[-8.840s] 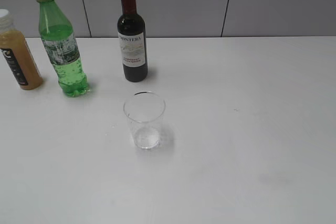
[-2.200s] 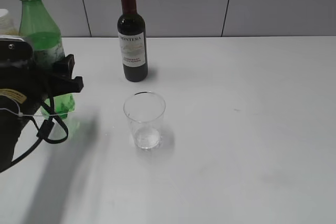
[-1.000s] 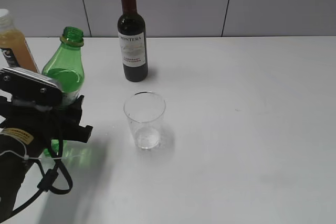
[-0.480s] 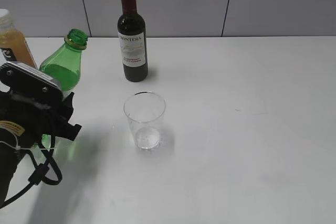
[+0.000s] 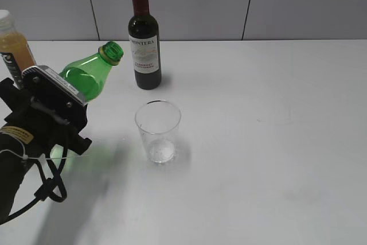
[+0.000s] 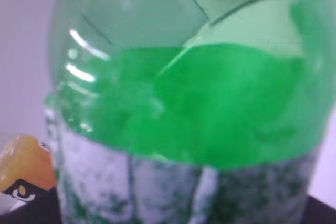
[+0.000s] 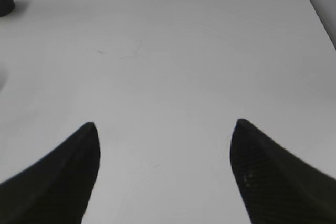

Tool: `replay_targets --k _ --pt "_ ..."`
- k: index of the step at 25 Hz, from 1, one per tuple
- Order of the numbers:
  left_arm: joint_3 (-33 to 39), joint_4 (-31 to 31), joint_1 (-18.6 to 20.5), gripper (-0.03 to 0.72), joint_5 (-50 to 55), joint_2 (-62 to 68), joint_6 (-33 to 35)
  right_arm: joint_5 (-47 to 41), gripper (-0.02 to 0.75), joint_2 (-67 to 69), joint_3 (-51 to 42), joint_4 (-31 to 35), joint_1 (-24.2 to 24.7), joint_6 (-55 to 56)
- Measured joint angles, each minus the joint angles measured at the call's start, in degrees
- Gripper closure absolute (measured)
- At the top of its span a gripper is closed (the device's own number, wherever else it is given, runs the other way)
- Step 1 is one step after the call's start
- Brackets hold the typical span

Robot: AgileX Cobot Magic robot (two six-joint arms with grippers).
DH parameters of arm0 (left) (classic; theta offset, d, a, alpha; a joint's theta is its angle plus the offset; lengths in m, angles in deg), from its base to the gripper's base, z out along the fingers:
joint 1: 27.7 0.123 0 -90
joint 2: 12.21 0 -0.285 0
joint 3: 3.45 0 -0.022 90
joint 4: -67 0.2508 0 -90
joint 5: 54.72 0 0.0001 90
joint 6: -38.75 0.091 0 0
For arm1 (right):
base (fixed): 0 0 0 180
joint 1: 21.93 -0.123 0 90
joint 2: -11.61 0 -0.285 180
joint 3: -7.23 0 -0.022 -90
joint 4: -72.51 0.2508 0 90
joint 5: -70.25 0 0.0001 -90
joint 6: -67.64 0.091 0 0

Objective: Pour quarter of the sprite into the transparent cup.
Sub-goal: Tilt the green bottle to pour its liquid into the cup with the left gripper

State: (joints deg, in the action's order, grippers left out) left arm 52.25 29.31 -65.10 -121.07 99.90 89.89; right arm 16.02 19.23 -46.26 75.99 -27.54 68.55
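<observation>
The sprite (image 5: 86,78) is a green bottle without a cap. It is off the table and tilted with its open mouth up and to the right, toward the transparent cup (image 5: 157,133). My left gripper (image 5: 60,116) is shut on its labelled body, and the black wrist hides the lower part. The mouth is left of the cup and higher than its rim; no liquid runs out. The cup stands upright mid-table and looks empty. In the left wrist view the sprite (image 6: 184,119) fills the frame, its liquid slanted. My right gripper (image 7: 164,129) is open over bare table.
A dark wine bottle (image 5: 144,44) with a red cap stands behind the cup. An orange juice bottle (image 5: 11,47) stands at the far left, behind my left arm, and the orange juice bottle (image 6: 23,166) also shows in the left wrist view. The white table (image 5: 269,142) stretches right.
My left gripper has raised the sprite and tipped it further to the right, so its mouth now leans toward the cup. The cup and the other bottles have not moved.
</observation>
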Motion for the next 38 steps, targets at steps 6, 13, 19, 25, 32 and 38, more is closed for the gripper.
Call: replay_targets --k 6,13,19,25,32,38 --pt "0.00 0.01 0.00 0.225 0.00 0.00 7.47 0.00 0.144 0.00 0.00 0.00 0.00 0.00" --pt "0.00 -0.27 0.00 0.228 0.00 0.00 15.33 0.00 0.144 0.00 0.00 0.00 0.00 0.00" --pt "-0.21 -1.96 0.00 0.229 0.00 0.00 21.31 0.00 0.144 0.00 0.00 0.00 0.00 0.00" --pt "-1.40 -3.46 0.00 0.230 0.00 0.00 27.05 0.00 0.144 0.00 0.00 0.00 0.00 0.00" --pt "-1.40 -3.33 0.00 0.230 0.00 0.00 32.63 0.00 0.144 0.00 0.00 0.00 0.00 0.00" --pt "-1.40 -2.63 0.00 0.230 0.00 0.00 36.85 0.00 0.144 0.00 0.00 0.00 0.00 -0.06"
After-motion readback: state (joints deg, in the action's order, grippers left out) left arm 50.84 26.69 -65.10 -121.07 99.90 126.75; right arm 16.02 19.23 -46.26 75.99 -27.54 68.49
